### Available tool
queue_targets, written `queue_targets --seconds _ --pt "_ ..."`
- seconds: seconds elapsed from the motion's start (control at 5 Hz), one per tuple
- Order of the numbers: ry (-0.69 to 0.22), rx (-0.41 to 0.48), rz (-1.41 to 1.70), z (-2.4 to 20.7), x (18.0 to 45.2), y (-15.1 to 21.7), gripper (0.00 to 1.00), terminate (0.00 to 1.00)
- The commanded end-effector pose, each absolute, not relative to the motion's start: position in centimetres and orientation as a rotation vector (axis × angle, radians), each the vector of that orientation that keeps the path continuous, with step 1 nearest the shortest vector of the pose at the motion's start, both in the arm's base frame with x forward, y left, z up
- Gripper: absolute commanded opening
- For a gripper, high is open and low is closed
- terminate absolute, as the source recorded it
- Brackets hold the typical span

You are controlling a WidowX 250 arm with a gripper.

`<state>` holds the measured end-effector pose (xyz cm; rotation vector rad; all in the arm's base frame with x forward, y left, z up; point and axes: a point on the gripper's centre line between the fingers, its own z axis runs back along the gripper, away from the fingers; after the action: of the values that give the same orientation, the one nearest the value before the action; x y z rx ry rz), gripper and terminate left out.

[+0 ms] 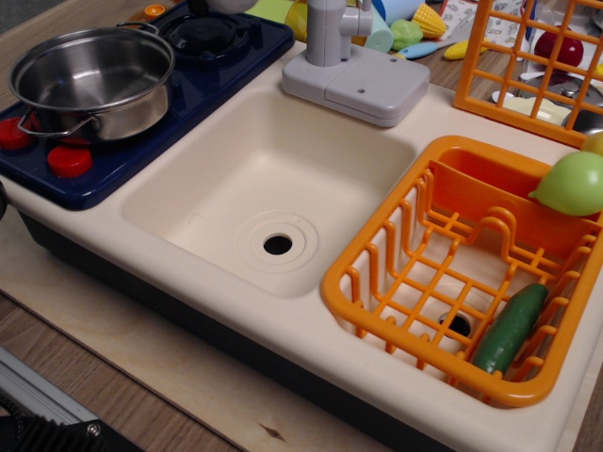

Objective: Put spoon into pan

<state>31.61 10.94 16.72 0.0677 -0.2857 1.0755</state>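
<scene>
The pan (91, 80), a shiny steel pot with wire loop handles, stands on the front left of the dark blue toy stove (221, 66). Its inside shows nothing in it. A pale grey sliver (226, 4) at the top edge above the back burner may be the spoon's bowl; the rest of the spoon is out of view. My gripper is out of the frame.
Two red knobs (68, 160) sit on the stove front. A cream sink basin (268, 188) lies in the middle, with a grey faucet (330, 38) behind it. An orange dish rack (377, 273) at the right holds a green cucumber (511, 328) and a green fruit (573, 184).
</scene>
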Motion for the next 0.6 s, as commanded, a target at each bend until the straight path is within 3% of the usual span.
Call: queue_targets --seconds 0.0,0.4 --pt "-0.377 0.117 1.103 19.8 30.5 11.0 0.0 0.0" --pt "-0.446 0.183 1.145 20.1 26.4 11.0 0.0 0.0"
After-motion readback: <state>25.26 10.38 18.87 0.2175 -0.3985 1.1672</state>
